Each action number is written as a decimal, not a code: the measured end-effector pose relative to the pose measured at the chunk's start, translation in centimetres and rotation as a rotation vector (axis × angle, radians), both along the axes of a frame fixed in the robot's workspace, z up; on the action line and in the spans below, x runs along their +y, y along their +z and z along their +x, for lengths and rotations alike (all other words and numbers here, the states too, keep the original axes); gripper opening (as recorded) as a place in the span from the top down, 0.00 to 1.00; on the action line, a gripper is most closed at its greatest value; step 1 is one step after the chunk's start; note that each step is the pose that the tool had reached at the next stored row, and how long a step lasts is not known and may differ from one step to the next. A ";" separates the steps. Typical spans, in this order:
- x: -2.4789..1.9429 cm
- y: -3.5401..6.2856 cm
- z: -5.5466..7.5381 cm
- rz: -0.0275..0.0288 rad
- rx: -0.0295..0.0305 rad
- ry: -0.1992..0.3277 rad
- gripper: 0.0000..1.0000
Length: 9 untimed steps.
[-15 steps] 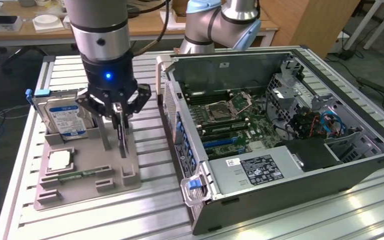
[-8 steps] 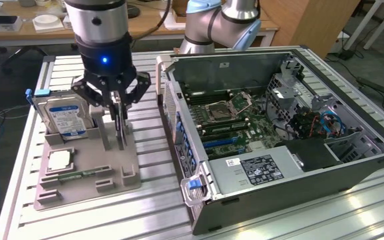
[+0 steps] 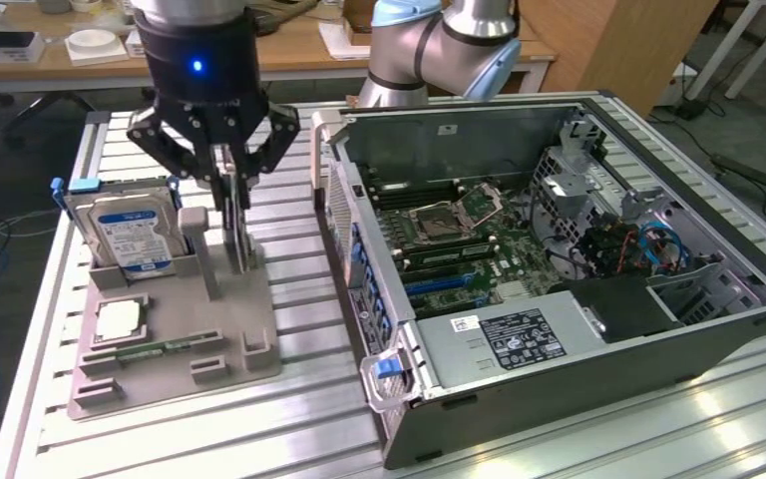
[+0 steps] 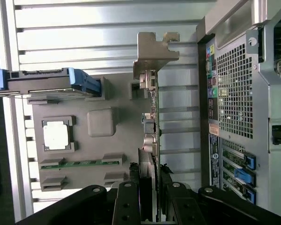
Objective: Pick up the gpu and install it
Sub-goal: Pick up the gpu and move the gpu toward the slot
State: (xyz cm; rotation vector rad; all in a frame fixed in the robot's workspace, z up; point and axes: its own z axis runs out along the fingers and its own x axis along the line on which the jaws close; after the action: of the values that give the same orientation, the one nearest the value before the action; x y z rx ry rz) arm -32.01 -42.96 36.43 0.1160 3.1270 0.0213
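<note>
Running nearest along the exterior view's bottom edge, the slatted surface (image 3: 303, 429) is carrying the open computer case (image 3: 622, 399) at right. Its slots are looking empty, so installing is left. Over the grey holder (image 3: 243, 334) at left, the gpu (image 3: 240, 244) is standing on edge. The end effector (image 3: 232, 175) is pinching it between narrowed fingers, so the grasp is apparently made.

Slatted aluminium table (image 3: 296, 429), grey parts holder (image 3: 243, 339) beside open computer case (image 3: 622, 384)
</note>
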 end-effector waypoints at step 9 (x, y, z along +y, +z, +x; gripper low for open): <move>0.00 3.71 0.0 -0.0001 0.0001 -0.013 0.73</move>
State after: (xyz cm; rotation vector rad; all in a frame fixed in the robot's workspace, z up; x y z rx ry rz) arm -32.01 -42.96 40.14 0.1370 3.1262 0.0211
